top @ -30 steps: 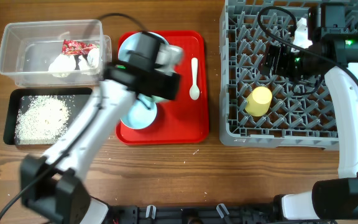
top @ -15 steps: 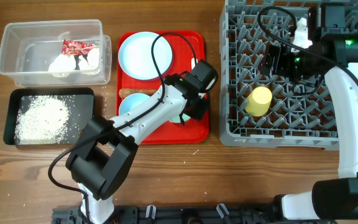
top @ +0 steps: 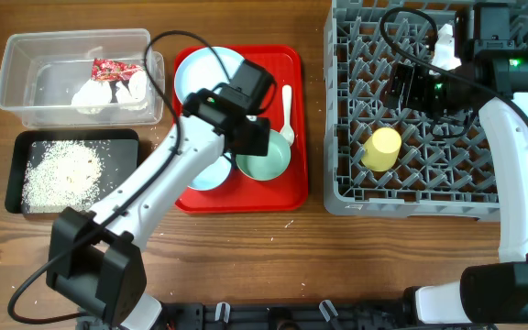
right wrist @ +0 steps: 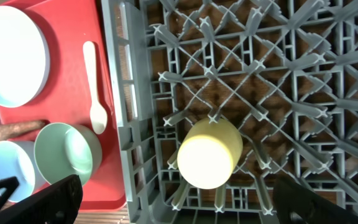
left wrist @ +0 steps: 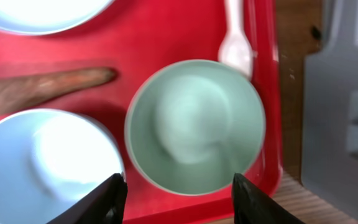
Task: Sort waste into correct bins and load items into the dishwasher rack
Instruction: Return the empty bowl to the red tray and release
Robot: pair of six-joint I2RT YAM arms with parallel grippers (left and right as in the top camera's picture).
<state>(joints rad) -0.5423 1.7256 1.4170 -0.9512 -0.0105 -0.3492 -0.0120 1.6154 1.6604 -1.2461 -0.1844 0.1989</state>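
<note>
Overhead view: left pincer (left wrist: 179, 198) hangs wide above the pale green bowl (left wrist: 194, 124) on the red tray (left wrist: 166, 37); right pincer (right wrist: 179, 202) gapes wide above the grey rack (right wrist: 122, 74).

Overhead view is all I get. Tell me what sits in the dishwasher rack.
Observer: A small yellow cup sits among the pegs of the grey rack.
Operator: Now report the clear tub.
Observer: The clear tub holds the red wrapper and white tissue.
Operator: Give me the black tray too.
Observer: The black tray holds loose rice spread over its floor.
</note>
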